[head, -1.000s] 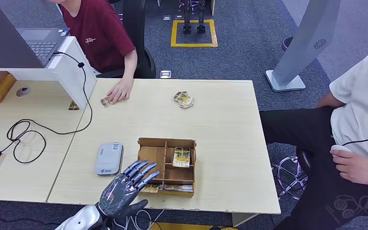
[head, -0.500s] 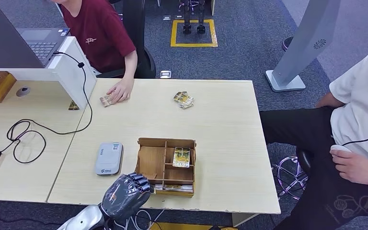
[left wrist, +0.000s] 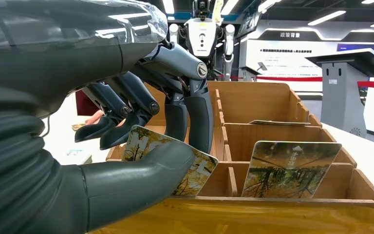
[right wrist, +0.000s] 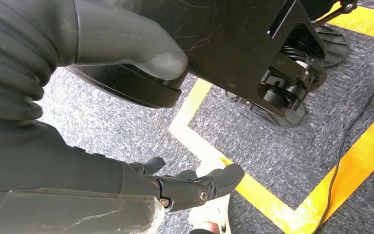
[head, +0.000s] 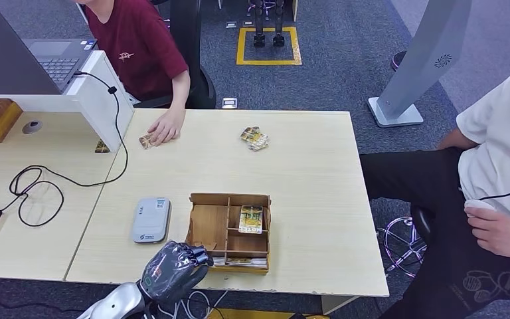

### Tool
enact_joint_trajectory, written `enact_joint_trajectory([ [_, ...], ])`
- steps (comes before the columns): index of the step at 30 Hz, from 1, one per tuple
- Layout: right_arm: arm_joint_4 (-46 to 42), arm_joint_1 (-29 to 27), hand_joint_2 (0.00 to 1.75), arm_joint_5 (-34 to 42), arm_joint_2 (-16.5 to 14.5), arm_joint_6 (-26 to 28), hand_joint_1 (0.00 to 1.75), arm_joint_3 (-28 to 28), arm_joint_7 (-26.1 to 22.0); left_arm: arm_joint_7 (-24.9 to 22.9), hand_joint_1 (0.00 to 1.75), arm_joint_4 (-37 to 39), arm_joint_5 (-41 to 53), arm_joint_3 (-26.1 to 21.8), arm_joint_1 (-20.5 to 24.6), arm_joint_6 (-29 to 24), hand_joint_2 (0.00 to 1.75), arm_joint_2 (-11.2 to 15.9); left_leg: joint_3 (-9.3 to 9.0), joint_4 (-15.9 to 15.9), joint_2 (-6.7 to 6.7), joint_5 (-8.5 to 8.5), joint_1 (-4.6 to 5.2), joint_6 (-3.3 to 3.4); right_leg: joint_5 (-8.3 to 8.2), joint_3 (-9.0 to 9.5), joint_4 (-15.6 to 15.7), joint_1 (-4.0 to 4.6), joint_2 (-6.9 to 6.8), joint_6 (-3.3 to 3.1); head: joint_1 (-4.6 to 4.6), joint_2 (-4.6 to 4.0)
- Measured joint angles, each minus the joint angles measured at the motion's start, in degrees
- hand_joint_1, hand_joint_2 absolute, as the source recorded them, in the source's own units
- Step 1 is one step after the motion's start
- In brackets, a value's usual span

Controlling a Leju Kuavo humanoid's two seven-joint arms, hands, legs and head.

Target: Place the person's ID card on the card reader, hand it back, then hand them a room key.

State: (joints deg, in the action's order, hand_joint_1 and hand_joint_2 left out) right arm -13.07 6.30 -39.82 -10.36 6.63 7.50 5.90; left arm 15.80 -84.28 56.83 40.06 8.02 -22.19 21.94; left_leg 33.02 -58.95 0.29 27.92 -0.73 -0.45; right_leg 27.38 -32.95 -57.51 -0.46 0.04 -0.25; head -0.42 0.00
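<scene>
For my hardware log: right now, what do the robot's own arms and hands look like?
The left hand has a glossy dark grey back, dark jointed fingers with round pivot pins, a thick matte grey thumb and a grey ribbed wrist cover, on a silver forearm. The right hand has the same grey and dark parts.

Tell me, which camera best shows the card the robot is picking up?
The left wrist view: the card fills the foreground, pinched between the left hand's thumb and fingers at the wooden box. In the head view the hand covers it. The right wrist view faces the floor.
</scene>
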Motion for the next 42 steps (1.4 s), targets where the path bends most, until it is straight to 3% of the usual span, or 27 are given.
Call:
enact_joint_trajectory([
  [15,0.00,-0.01,1.75,0.10,0.00,0.09,0.00,0.00,-0.15,0.38,1.75,-0.60,-4.85,-0.26,0.34,0.29,1.75,0.00,0.00,0.00,0.00,-0.01,0.00,0.00,0.00,0.00,0.00,0.00,0.00,0.00,0.00,0.00],
  [22,0.00,-0.12,1.75,0.29,0.00,0.32,0.00,0.01,-0.68,1.75,1.75,-6.37,-12.73,-4.07,2.70,5.28,1.75,-0.03,-0.01,0.00,0.00,-0.02,0.00,-0.01,-0.01,0.00,-0.01,0.00,0.00,-0.01,0.00,0.00],
  [32,0.00,-0.12,1.75,0.34,0.00,0.34,0.00,0.02,-0.35,1.99,1.75,-11.50,-13.60,-6.71,5.54,7.08,1.75,-0.13,-0.01,0.00,0.00,-0.02,0.00,-0.01,-0.01,0.00,-0.01,0.00,0.00,-0.01,0.00,-0.01],
  [42,0.00,-0.10,1.75,-0.01,0.00,0.34,0.00,0.02,-0.10,-4.10,1.75,-11.41,-9.15,-7.78,9.71,5.37,1.75,-1.55,-0.02,-0.01,-0.01,-0.02,0.00,-0.01,-0.02,0.01,-0.01,0.00,0.00,-0.01,0.00,0.00],
])
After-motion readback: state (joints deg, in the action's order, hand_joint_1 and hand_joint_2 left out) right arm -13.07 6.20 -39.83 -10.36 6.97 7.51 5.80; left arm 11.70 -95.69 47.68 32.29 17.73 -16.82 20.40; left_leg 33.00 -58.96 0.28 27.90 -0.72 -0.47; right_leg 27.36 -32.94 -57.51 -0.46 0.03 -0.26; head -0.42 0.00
